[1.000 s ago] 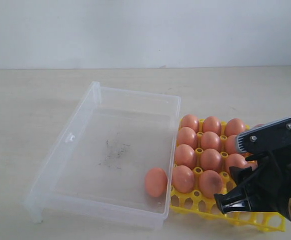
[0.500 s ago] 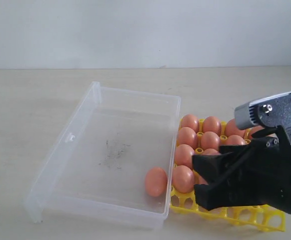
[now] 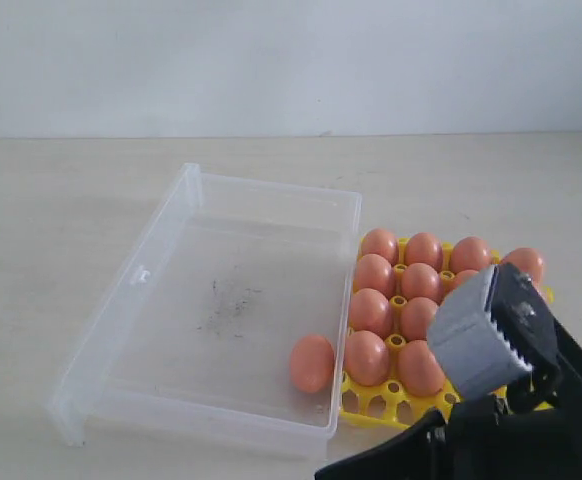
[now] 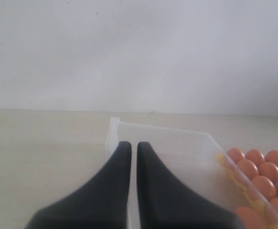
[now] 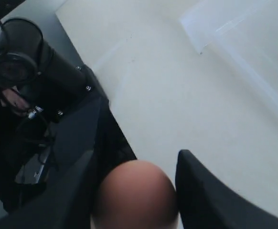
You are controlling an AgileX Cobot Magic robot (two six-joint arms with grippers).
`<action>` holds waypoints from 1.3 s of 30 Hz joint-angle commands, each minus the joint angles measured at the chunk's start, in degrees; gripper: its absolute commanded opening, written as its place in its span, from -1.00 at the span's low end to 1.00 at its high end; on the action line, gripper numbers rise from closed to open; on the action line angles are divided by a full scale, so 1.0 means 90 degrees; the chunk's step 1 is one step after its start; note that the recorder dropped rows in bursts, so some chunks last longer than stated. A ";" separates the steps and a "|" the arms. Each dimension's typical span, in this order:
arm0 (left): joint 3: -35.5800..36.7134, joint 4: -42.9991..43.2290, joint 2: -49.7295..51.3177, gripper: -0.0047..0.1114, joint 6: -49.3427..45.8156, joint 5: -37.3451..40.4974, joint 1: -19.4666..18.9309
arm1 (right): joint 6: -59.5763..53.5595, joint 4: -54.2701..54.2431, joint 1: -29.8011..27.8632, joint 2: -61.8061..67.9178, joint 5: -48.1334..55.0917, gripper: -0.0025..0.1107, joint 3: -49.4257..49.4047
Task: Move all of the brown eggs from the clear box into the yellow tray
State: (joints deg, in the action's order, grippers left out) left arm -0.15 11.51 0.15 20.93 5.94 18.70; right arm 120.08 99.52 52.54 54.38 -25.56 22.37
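One brown egg lies in the clear box, against its near right wall. The yellow tray stands right of the box, with several eggs in its cups. My right arm hangs at the front right and hides the tray's near right cells. In the right wrist view my right gripper is shut on a brown egg, above bare table. My left gripper is shut and empty, facing the box's far left corner; the exterior view does not show it.
The pale table runs back to a white wall. The right wrist view shows black equipment beside the table's edge. The box and the tray's eggs also appear in the left wrist view.
My right arm has swung across the tray, turned and risen at the frame's lower right, uncovering more of the tray's eggs. The egg in the box has not moved.
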 commanded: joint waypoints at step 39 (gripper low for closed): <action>0.0016 -0.0014 -0.0017 -0.85 0.0052 -0.0007 0.0051 | -0.8304 -0.7216 -0.3369 -0.0059 0.1080 -0.96 -0.0849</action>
State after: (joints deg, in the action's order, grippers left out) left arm -0.15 11.51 0.15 20.93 5.94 18.70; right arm 49.03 35.51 25.73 54.02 -9.43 16.92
